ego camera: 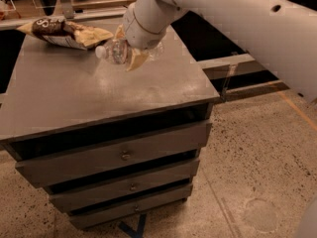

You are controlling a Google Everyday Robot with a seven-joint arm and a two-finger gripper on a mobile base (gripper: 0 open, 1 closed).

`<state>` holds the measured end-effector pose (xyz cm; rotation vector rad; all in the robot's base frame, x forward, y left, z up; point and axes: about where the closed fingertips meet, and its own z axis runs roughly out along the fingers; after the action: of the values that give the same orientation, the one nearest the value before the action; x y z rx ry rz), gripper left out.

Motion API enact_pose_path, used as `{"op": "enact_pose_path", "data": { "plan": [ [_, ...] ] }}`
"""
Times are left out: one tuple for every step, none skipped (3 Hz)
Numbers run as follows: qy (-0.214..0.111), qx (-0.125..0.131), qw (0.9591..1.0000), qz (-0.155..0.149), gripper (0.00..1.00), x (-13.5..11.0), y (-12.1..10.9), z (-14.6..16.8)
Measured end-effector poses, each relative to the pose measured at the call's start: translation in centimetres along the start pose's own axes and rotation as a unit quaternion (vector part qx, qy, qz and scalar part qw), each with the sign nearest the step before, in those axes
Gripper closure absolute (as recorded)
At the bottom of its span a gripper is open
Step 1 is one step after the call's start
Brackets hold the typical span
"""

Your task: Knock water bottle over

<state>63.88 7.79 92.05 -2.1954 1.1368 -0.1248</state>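
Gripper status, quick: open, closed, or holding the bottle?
Gripper: at the tilted water bottle over the cabinet top; open or closed cannot be told.

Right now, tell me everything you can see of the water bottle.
The water bottle is small, clear plastic with a white cap. It lies roughly on its side, cap pointing left toward the snack bag, over the back of the grey drawer cabinet. The hand covers its middle; whether it rests on the top is unclear.
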Motion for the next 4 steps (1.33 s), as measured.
{"op": "enact_pose_path", "data": {
  "plan": [
    [0.001, -0.02, 0.9997, -0.01, 1.0, -0.5, 1.0, 1.7],
    [0.002, -0.041, 0.999, -0.016, 1.0, -0.5, 2.1, 2.9],
    [0.006, -0.058, 0.9981, -0.02, 1.0, -0.5, 2.7, 3.9],
    [0.006, -0.06, 0.998, -0.02, 1.0, -0.5, 2.8, 4.0]
  ]
}}
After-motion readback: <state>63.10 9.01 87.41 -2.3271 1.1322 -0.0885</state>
